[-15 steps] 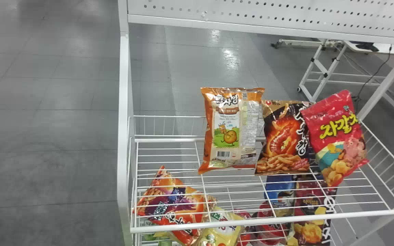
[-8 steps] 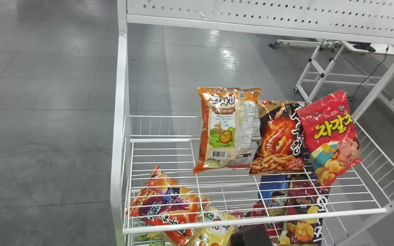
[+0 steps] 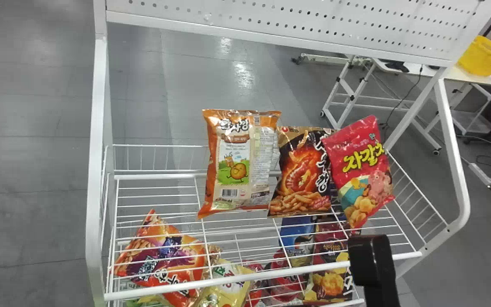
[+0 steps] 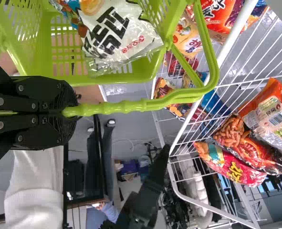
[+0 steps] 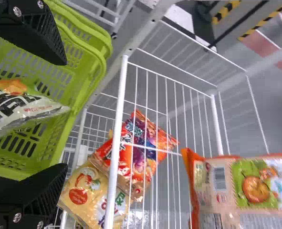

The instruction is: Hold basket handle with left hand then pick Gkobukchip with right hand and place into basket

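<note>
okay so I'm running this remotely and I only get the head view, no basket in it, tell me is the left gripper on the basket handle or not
Observer: It is. In the left wrist view, the left gripper is closed around the green basket handle.

Operator: good, and is anything inside the basket, I can't see that from here

Observer: Yes, at least one item: a pale snack bag with big black lettering lies in the green basket.
</note>
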